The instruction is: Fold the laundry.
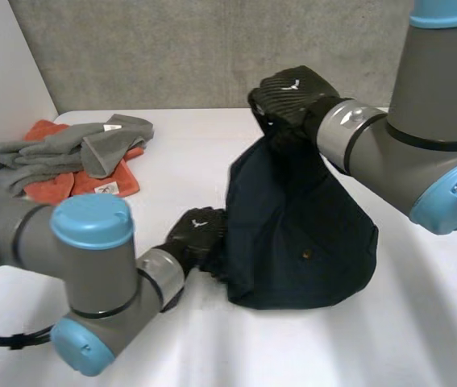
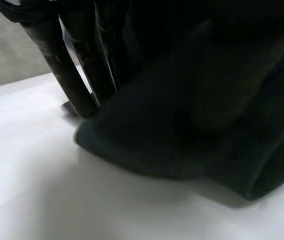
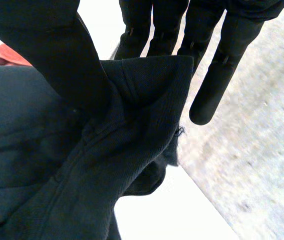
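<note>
A dark navy garment (image 1: 309, 234) lies bunched in the middle of the white table (image 1: 212, 145), its far edge lifted off the surface. My right hand (image 1: 292, 93) holds that raised edge. In the right wrist view the thumb (image 3: 56, 55) presses a fold of the garment (image 3: 56, 165) against the straight fingers (image 3: 217, 75). My left hand (image 1: 196, 235) sits low on the table at the garment's near left edge. In the left wrist view the left hand (image 2: 76, 85) reaches down to the tabletop right beside the garment's rounded fold (image 2: 192, 125).
A heap of grey cloth (image 1: 67, 149) lies over orange cloth (image 1: 103, 181) at the back left of the table. A grey wall (image 1: 212, 48) runs behind the table's far edge. My right arm (image 1: 429, 137) hangs over the right side.
</note>
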Tool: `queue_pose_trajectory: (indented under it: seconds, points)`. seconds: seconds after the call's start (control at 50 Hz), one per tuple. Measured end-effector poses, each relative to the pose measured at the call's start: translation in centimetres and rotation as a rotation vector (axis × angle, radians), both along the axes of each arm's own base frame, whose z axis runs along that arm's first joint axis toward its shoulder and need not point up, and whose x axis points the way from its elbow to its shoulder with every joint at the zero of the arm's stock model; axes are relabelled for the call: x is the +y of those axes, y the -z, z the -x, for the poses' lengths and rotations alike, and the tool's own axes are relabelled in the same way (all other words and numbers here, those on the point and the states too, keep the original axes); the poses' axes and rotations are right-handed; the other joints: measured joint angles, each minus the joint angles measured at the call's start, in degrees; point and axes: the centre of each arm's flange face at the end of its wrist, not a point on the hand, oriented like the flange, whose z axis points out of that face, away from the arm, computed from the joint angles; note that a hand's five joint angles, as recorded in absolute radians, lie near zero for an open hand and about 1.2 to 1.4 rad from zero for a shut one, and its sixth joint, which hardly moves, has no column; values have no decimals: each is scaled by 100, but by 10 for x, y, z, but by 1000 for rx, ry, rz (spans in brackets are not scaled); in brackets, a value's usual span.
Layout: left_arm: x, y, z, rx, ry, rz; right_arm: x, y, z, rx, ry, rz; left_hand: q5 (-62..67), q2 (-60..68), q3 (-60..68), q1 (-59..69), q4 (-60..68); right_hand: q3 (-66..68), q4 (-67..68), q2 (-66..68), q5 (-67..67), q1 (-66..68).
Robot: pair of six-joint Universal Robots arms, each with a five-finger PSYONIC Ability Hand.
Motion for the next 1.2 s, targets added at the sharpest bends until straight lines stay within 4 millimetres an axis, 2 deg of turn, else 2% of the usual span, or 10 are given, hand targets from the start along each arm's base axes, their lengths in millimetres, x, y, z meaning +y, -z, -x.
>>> queue_pose_trajectory:
  seconds: [0.1, 0.26, 0.4, 0.54, 0.7, 0.76, 0.86, 0.96, 1.06, 1.2]
  points:
    - [-16, -19, 12, 45, -60, 46, -19, -6, 14, -21, 72, 54, 1771, 2117, 2063, 1286, 2137, 0, 0, 0, 0, 0]
    - [-70, -135, 11, 125, -311, 429, -58, -69, 36, -146, 201, 316, 1771, 2123, 2071, 1286, 2143, 0, 0, 0, 0, 1]
    - [-53, -230, 0, 229, -287, 692, -58, -111, 44, -217, 243, 443, 1766, 2123, 2071, 1286, 2170, 0, 2, 0, 1, 0]
    - [-27, -191, -8, 147, -226, 593, -56, -91, 54, -154, 248, 351, 1766, 2137, 2098, 1286, 2192, 0, 3, 0, 1, 41]
    - [-7, -83, -16, -74, -176, 347, -56, 2, 57, 2, 210, 59, 1746, 2104, 2065, 1241, 2163, 0, 3, 0, 1, 41]
    - [0, -55, -19, -137, -161, 277, -53, 39, 57, 56, 198, -46, 5, -28, 26, -830, -19, -242, -274, -258, -96, -23]
    - [12, -39, -21, -199, -138, 212, -51, 86, 59, 114, 202, -170, -1413, -1389, -1353, -1981, -1415, -4446, -4527, -4525, -4211, -4095]
    - [17, -61, -23, -182, -139, 231, -56, 88, 64, 108, 228, -165, -1573, -1527, -1461, -2070, -1582, -5557, -5633, -5465, -5161, -4980]
    - [26, -91, -33, -150, -154, 266, -56, 42, 86, 43, 290, -79, -1681, -1640, -1580, -2178, -1688, -5557, -5635, -5465, -5161, -4980]
    - [37, -77, -57, -207, -183, 206, -28, 7, 125, 85, 331, -70, -1679, -1640, -1580, -2178, -1687, -5466, -5564, -5431, -5113, -4957]
